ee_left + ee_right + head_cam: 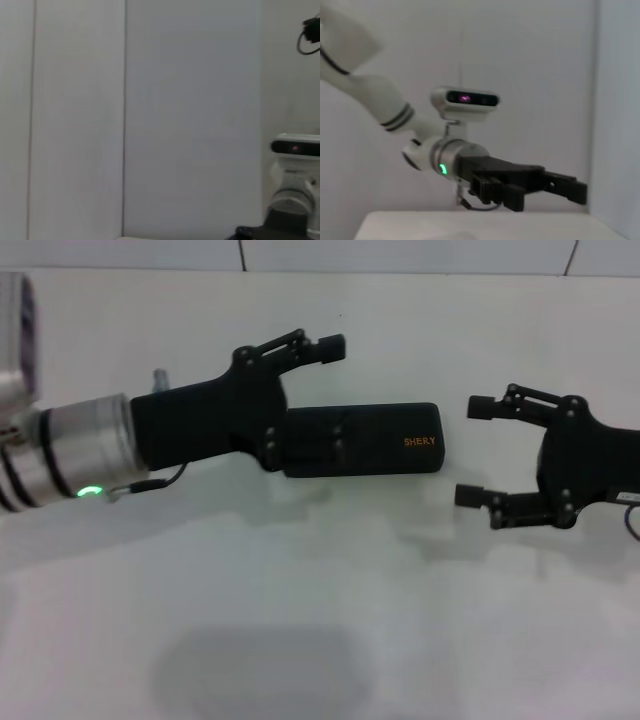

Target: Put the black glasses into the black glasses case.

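One black glasses case (375,440) lies closed lengthwise on the white bench (320,620), its lid lettering facing up. No black glasses are visible, perhaps already inside. The left gripper (330,365) sits over the case's left end; one finger shows, and the gripper is open. The right gripper (476,452) hovers just beside the case's right end, fingers wide apart and empty. The case looks rigid, smooth and probably slippery; grasp across its narrow sides

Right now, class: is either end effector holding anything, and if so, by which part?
Nothing is held. The right end effector is open beside the closed black glasses case. The left end effector hovers over the case's other end; it is open too. No glasses are visible.
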Available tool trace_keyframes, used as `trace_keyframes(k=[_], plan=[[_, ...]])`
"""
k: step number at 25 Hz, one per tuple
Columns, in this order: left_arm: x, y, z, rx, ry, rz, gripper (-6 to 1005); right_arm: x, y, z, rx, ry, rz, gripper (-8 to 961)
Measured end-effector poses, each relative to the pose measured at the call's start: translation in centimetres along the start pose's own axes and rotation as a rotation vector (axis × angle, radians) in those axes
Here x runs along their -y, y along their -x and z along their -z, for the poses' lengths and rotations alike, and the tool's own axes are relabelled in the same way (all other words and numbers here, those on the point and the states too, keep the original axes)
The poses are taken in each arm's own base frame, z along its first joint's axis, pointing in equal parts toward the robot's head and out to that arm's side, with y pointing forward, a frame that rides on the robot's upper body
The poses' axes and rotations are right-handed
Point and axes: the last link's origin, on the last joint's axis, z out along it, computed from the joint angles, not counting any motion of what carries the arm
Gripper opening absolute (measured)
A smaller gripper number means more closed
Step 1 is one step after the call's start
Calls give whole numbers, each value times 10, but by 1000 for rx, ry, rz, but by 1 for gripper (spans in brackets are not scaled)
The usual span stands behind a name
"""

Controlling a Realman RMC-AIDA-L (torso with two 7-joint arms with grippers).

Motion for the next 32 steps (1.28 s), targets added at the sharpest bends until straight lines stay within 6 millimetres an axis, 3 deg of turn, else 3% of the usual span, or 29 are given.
trace_keyframes(k=[4, 18, 32], plan=[[-10, 3, 13, 2, 26, -15, 877, -3, 1, -5, 25, 26, 26, 890], [-38, 17, 48, -15, 26, -40, 883, -8, -3, -26, 38, 83, 78, 884], [-43, 20, 49, -13, 29, -51, 883, -11, -6, -26, 39, 80, 94, 885]])
